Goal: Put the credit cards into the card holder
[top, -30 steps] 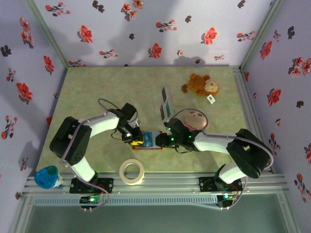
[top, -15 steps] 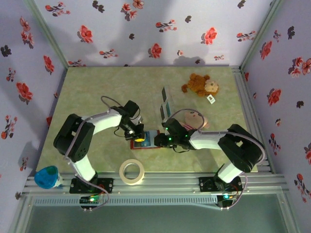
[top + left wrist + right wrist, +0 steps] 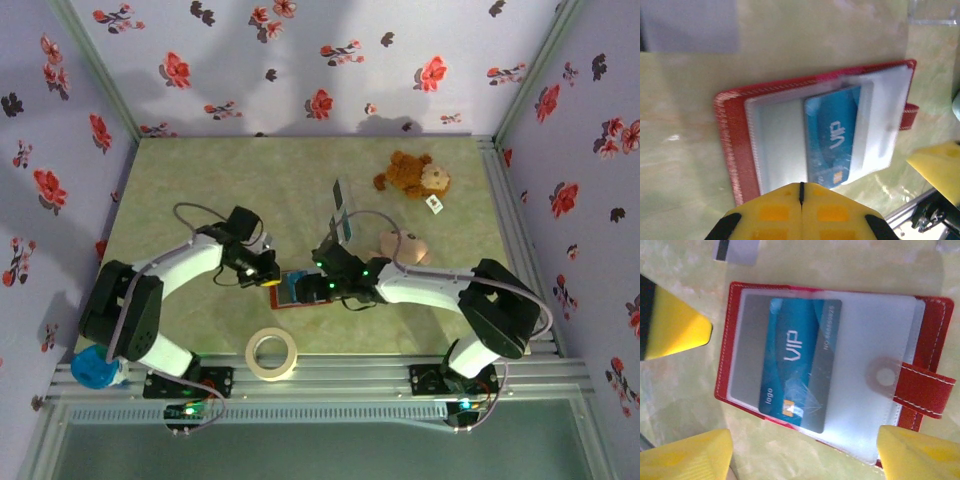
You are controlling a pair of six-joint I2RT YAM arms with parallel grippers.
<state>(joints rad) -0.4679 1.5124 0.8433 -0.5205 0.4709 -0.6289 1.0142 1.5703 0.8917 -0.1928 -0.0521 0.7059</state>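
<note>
**Teal card at card holder, near-edge centre of bench**

Card holder (image 3: 932,330) lies open and flat on the bench (image 3: 200,180), close to the middle of the near edge, clasp strap out to one side. One teal credit card (image 3: 797,360) marked VIP lies across the clear pocket leaf, chip end at the leaf's edge; whether it sits inside the sleeve or on top cannot be told. A grey card (image 3: 737,250) lies on the bench just beside the holder.

Left gripper (image 3: 801,192): yellow fingers pressed together, nothing between them, just by the card's chip end. Right gripper (image 3: 805,455): fingers wide apart, empty, over the holder
</note>
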